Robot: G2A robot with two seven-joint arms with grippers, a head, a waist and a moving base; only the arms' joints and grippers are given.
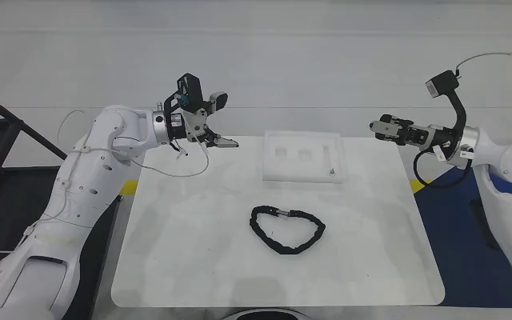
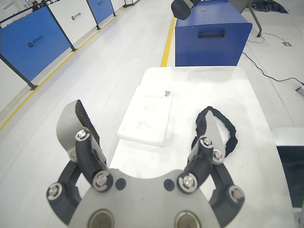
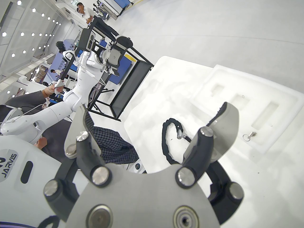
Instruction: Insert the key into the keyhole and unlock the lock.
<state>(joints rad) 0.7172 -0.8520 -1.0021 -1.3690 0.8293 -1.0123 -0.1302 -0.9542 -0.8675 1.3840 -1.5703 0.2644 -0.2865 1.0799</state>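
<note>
Top view, clock centred on the table (image 1: 160,264): chain lock (image 1: 286,229) at dead centre, a closed black loop lying flat. White foam tray (image 1: 304,158) at 12–1 o'clock, against the far edge. Key (image 1: 331,171) is in the tray at the tray's own 4 o'clock corner, well apart from the chain lock. Nothing touches either.

Left claw (image 1: 228,144) hangs at 10–11 o'clock over the far left corner. Its wrist view has the fingers (image 2: 82,117) wide apart and holding nothing. Right claw (image 1: 374,126) is at 2 o'clock, just beyond the far right corner. Its fingers (image 3: 228,117) are also apart and empty.

View differences: from the top the key is just a dark speck. The right wrist view resolves it as a small metal key with a ring, lying flat beside the long recess. It also picks out the lock barrel (image 3: 179,134), a silver piece where the loop closes. Can't tell which way the keyhole faces in any view.
</note>
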